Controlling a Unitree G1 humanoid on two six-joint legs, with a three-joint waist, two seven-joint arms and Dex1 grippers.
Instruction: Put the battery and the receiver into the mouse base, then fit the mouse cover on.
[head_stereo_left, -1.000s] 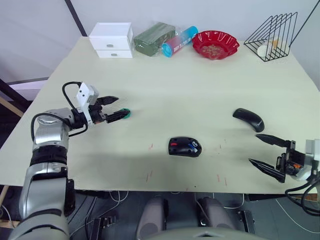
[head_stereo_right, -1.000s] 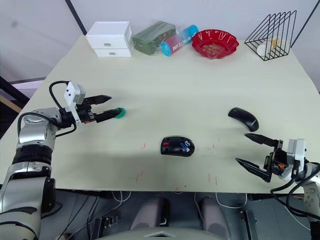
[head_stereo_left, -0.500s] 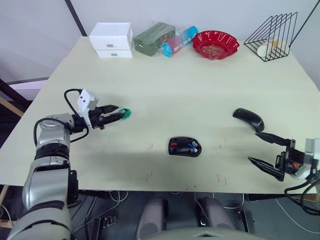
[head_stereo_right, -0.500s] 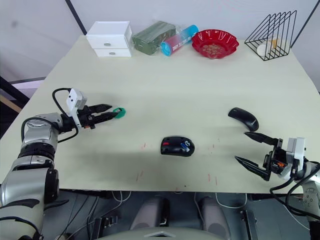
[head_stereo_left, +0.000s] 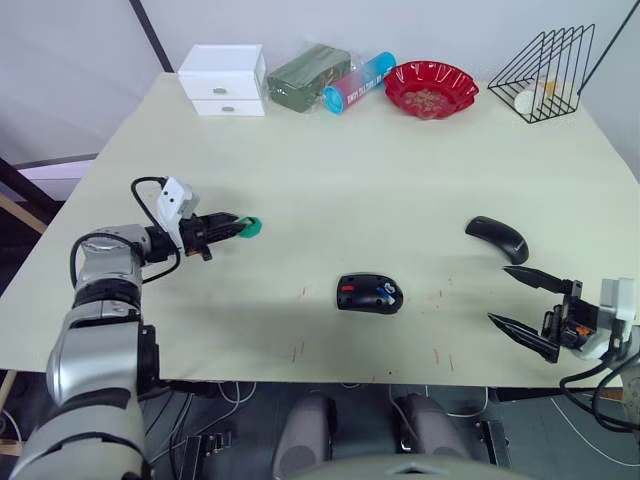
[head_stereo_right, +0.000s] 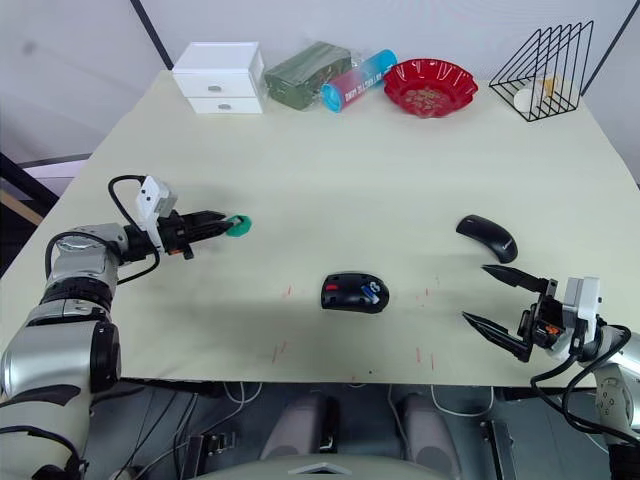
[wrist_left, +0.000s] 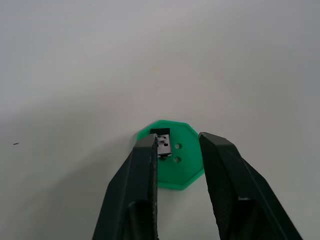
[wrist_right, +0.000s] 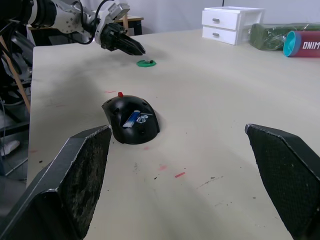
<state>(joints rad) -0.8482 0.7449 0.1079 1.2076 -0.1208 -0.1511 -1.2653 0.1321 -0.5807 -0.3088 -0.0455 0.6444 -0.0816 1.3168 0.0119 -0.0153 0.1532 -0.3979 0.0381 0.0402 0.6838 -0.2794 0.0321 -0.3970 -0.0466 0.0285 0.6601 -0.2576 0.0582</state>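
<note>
Nearest the worktop's (head_stereo_left: 330, 175) front edge, the right gripper (head_stereo_left: 528, 305) hangs just off the corner with its two black fingers spread wide and nothing between them. A little further in, about midway along the front, sits the mouse base (head_stereo_left: 370, 294), its long axis running across the worktop, red parts at its left end. A slim white and blue shape lies in it, which I take to be the battery (wrist_right: 134, 118), slanted within the shell; whether it is fully seated I cannot tell. The mouse cover (head_stereo_left: 497, 238) rests apart to the right, behind the right gripper, long axis angled from back-left to front-right, arched side up.

Over on the left, the left gripper (wrist_left: 177, 145) reaches toward the middle of the worktop, fingers narrowly parted and straddling a green disc (wrist_left: 171, 161). A small silver and black piece, probably the receiver (wrist_left: 162, 142), stands on that disc against the inner face of one finger; the other finger has not yet met it, so nothing is gripped.

To do this step well, I would centre the fingers on the receiver itself, not the disc, close gently on its flat sides, and lift straight up so the disc stays behind.

Along the far edge are white drawers (head_stereo_left: 224, 80), a red bowl (head_stereo_left: 431, 88) and a wire rack (head_stereo_left: 545, 72).
</note>
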